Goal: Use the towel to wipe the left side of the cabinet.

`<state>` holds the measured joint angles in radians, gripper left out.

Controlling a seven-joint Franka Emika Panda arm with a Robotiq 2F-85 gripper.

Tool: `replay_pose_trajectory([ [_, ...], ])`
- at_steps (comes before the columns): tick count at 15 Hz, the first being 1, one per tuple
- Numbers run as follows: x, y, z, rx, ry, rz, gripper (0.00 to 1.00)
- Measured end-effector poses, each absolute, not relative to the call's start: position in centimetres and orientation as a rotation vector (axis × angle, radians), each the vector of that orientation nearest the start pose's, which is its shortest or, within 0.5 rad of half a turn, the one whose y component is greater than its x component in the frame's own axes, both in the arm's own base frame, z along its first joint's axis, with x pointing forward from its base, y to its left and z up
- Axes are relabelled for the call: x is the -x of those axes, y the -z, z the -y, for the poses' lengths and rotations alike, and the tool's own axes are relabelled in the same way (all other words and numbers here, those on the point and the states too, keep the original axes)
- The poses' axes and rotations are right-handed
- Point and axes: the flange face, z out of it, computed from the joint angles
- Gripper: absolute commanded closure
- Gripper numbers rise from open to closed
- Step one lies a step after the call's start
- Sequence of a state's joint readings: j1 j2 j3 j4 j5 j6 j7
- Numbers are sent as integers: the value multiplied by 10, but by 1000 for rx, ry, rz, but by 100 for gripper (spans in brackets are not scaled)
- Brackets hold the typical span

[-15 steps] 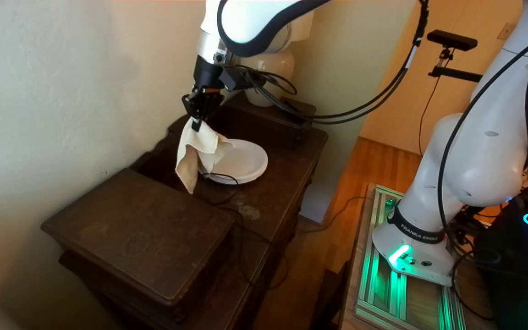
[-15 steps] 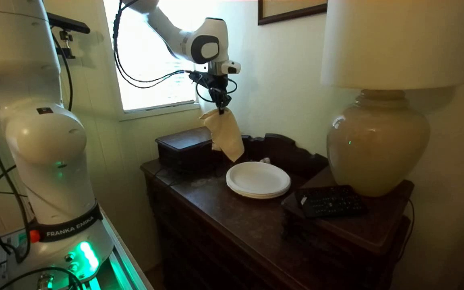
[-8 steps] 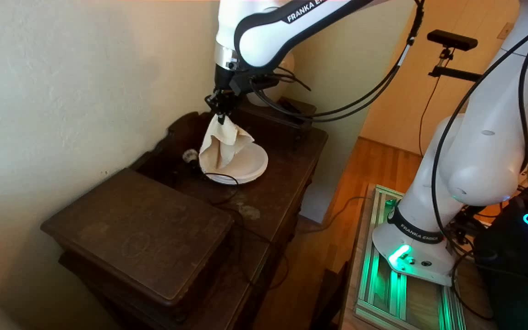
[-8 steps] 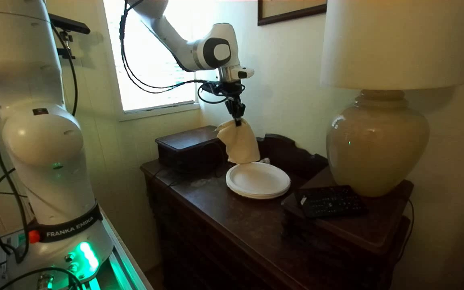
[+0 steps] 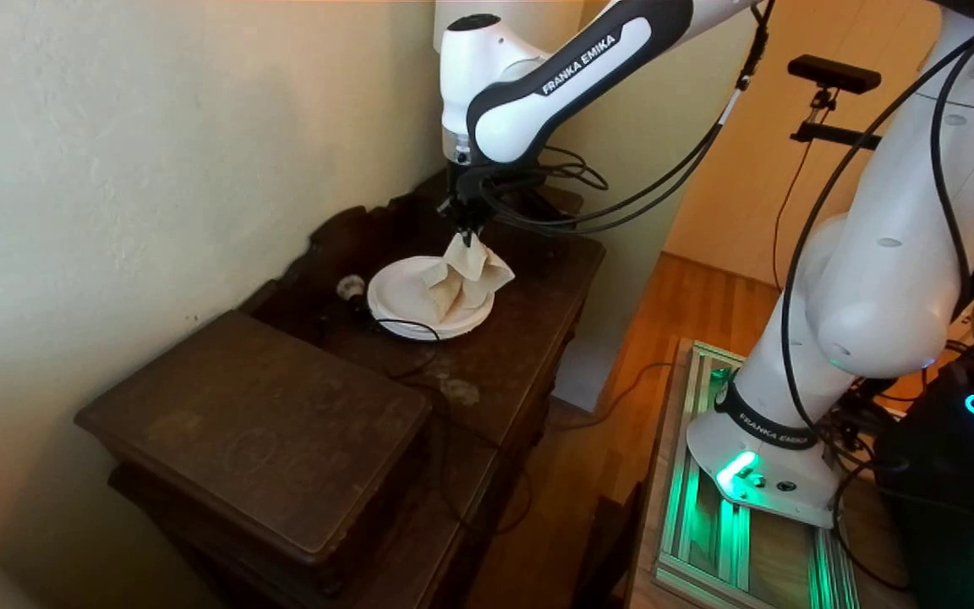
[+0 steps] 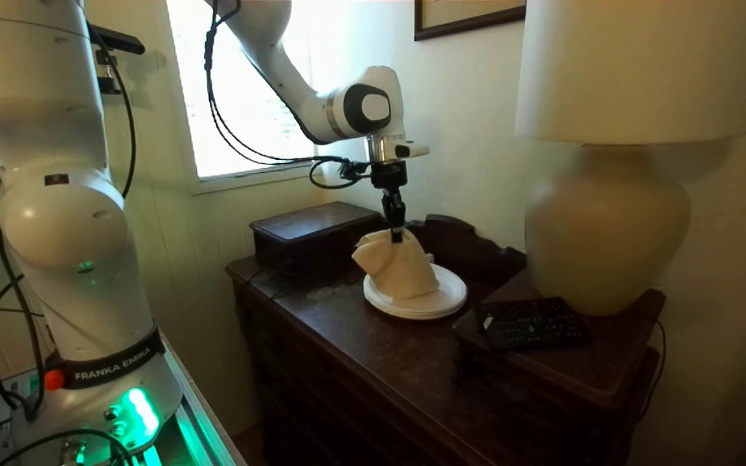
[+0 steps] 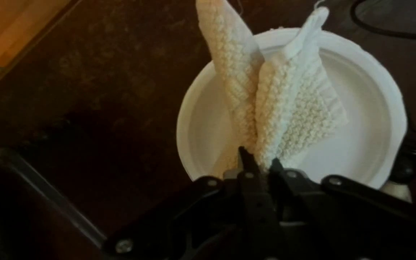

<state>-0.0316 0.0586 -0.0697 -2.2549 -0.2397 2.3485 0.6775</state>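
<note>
My gripper [image 7: 259, 155] is shut on the towel [image 7: 237, 61], a cream woven cloth pinched between the fingertips, with folds spreading out from them. In an exterior view the towel [image 6: 402, 268] hangs from the gripper [image 6: 397, 237] over the white plate [image 6: 447, 291]. Its lower part rests on the plate. The dark brown cabinet [image 5: 495, 364] has a worn flat top, and the plate lies on it. From above, the towel [image 5: 457, 279] covers part of the plate, below the gripper [image 5: 466, 239].
At the cabinet's end near the window is a raised box section [image 5: 259, 431]. A cream lamp [image 6: 606, 239] and a black keypad-like object [image 6: 531, 323] occupy the opposite end. A small brush-like item [image 5: 350, 289] and a black cable [image 5: 445, 414] lie near the plate.
Carrying the towel, my gripper has come down and moved away from the raised box section toward the lamp's end. The towel now hangs lower, over the plate. The plate has stayed put.
</note>
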Motion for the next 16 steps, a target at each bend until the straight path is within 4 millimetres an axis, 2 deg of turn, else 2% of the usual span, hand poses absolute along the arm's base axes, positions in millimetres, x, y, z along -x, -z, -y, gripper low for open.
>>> replay_pose_trajectory([
  [3,-526,-313,72,3137,82,-1082,98],
  [5,-530,-294,78,3134,103,-1099,98],
  [7,-538,-276,81,3121,185,-1105,98],
  [10,-559,-259,80,3077,367,-1078,97],
  [11,-566,-255,78,3065,414,-1060,67],
  [12,-574,-251,75,3055,450,-1043,66],
  [16,-594,-244,45,2994,448,-982,39],
])
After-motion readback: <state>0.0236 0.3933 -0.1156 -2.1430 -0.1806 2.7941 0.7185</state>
